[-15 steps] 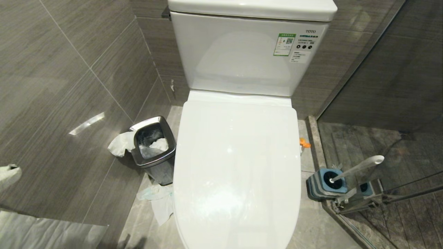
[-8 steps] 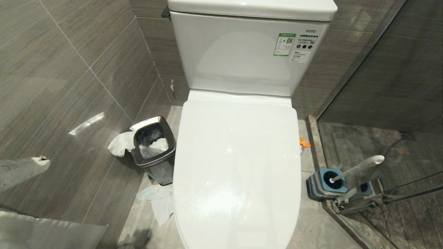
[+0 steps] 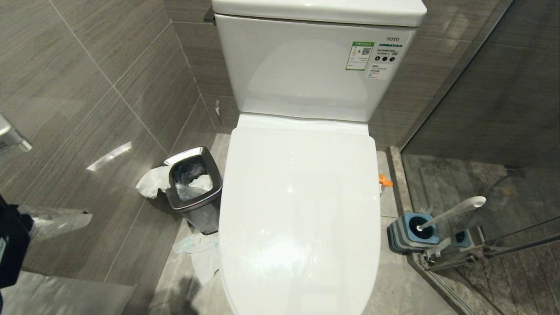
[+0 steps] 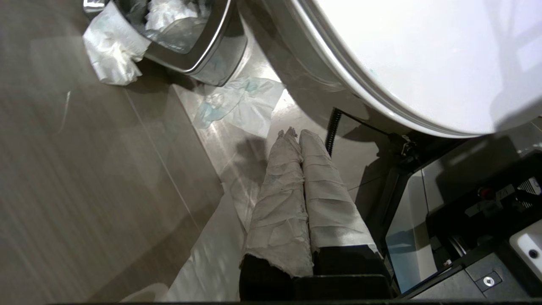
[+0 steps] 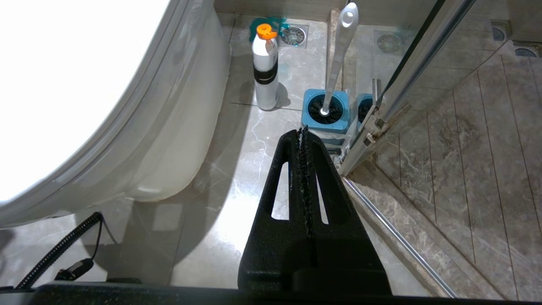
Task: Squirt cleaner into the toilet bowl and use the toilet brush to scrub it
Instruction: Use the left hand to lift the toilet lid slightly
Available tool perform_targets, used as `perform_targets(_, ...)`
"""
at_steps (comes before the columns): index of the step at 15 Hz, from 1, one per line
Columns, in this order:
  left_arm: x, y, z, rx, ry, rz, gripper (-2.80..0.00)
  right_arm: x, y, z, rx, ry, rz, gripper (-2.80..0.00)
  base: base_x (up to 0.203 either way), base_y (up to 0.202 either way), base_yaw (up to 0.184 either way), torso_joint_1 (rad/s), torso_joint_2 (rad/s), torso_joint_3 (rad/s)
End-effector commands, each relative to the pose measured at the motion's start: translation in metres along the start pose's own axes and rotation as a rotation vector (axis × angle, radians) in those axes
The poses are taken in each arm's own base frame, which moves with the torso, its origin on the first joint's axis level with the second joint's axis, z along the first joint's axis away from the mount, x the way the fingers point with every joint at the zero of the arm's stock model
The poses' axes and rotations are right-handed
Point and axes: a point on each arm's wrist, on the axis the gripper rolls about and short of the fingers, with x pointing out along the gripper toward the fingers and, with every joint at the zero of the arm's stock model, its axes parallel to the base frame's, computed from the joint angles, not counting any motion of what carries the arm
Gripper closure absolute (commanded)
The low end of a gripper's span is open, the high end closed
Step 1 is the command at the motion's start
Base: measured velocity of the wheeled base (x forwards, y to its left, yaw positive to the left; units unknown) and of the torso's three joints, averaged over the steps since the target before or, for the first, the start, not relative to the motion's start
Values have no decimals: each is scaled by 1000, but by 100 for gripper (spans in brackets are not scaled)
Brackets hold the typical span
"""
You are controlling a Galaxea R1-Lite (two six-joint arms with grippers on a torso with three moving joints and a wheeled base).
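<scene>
Toilet bowl (image 3: 299,218) fills the middle of the head view with its white lid lowered flat over the seat, and the cistern (image 3: 315,65) stands at the far end against the grey tiled wall. On the left of the bowl, a square steel waste bin (image 3: 194,188) sits on the floor with crumpled paper (image 3: 151,181) hanging over its rim and more tissue (image 3: 199,256) lying on the floor just nearer. On the right, beside the glass shower partition (image 3: 481,131), the toilet brush (image 3: 455,212) stands in its blue-topped holder (image 3: 411,234), its white handle tilted toward the right and its bristle head down inside the holder. The right wrist view shows a white cleaner bottle (image 5: 265,67) with an orange cap upright on the floor between the bowl and the holder, near a floor drain (image 5: 293,35). The left gripper (image 3: 65,221) shows at the near left edge of the head view, well apart from the bowl; its fingers (image 4: 322,186), wrapped in white cloth, are pressed together with nothing between them, pointing over the floor toward the bin. The right gripper (image 5: 303,135) hangs low on the right side of the bowl, its black fingers likewise closed tight and empty, aimed toward the brush holder but not touching it.
</scene>
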Motion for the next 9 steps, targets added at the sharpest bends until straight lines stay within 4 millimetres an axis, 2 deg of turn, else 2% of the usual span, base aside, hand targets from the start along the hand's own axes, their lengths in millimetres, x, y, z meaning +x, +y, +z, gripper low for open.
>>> perform_targets(1, 9, -1, 1, 8, 15, -34, 0, 0, 0, 0, 1, 0, 0, 0, 0, 0, 0, 0, 0, 0)
perform_targets(3, 22, 0, 0, 4, 57, -60, 0, 0, 0, 0, 1, 0, 0, 0, 0, 0, 0, 0, 0, 0)
perform_targets(6, 61, 5, 8, -18, 157, -111, 0, 0, 0, 0, 1, 0, 0, 0, 0, 0, 0, 0, 0, 0)
perform_targets(7, 74, 4, 14, -16, 185, -114, 0, 0, 0, 0, 1, 0, 0, 0, 0, 0, 0, 0, 0, 0)
perform_targets(9, 86, -6, 19, -4, 240, -64, 0, 0, 0, 0, 1, 0, 0, 0, 0, 0, 0, 0, 0, 0)
